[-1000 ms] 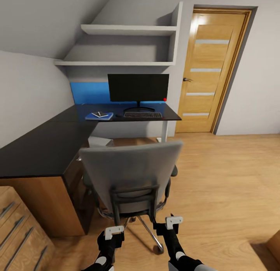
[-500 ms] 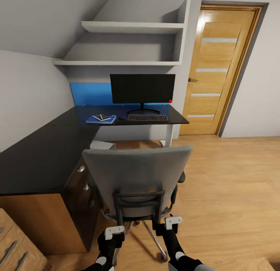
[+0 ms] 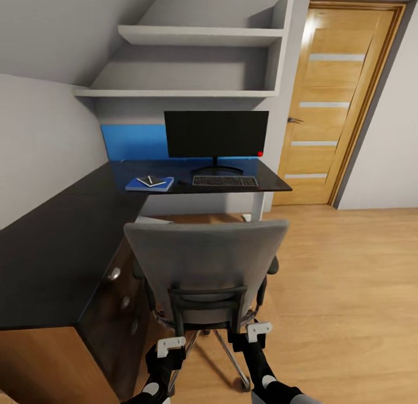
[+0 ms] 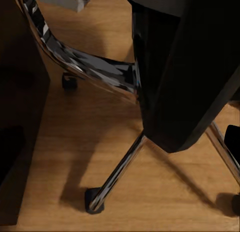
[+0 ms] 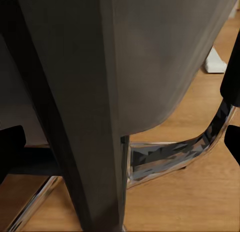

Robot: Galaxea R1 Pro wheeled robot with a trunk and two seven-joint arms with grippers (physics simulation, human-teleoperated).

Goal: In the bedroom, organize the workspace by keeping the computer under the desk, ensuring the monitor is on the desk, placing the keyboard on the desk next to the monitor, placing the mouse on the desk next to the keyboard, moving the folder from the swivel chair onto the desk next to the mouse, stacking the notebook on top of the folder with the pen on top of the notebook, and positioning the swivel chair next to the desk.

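From the head camera, the swivel chair [image 3: 206, 264] stood back-on, near the tabletop [image 3: 52, 247] at its left. Far along it, the monitor [image 3: 216, 134] stood upright, the keyboard [image 3: 225, 181] before it, the mouse [image 3: 182, 182] just left. Further left lay the folder [image 3: 150, 184], carrying the notebook [image 3: 152, 180] and, it seemed, the pen [image 3: 150, 179]. The left tool [image 3: 170, 345] and right tool [image 3: 259, 330] sat low behind the chair; whether their fingers were apart or together, I could not tell.

Left wrist: chrome base legs [image 4: 116, 174], castors on wooden floor [image 4: 75, 142].

Right wrist: the chair's dark back [image 5: 150, 62] loomed close.
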